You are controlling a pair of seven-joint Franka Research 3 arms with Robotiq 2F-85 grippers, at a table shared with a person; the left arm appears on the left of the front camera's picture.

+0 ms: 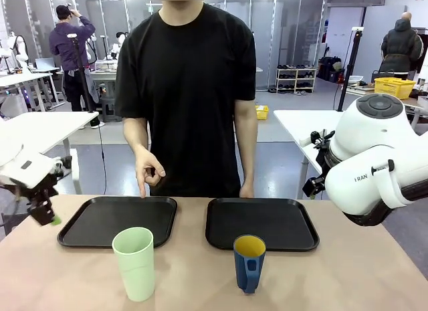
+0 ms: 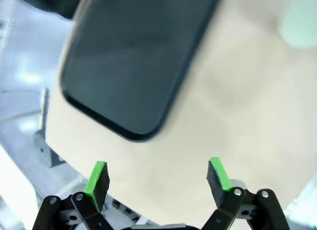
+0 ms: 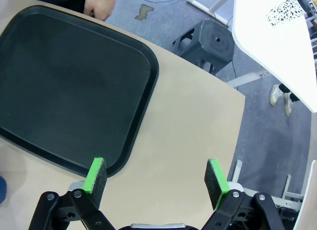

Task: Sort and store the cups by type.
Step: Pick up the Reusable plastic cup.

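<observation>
Currently, left fingers and right fingers stand wide, empty. Sorting appears unstarted. Next: close on green tumbler, well beyond left fingers.

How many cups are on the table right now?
2. The pale green tumbler stands just in front of the left tray. The blue mug, yellow inside, stands just in front of the right tray. No other cup seems hidden.

Front across, wrists down onto table

Left hand and right hand both spread wide, seemingly hovering.
</observation>
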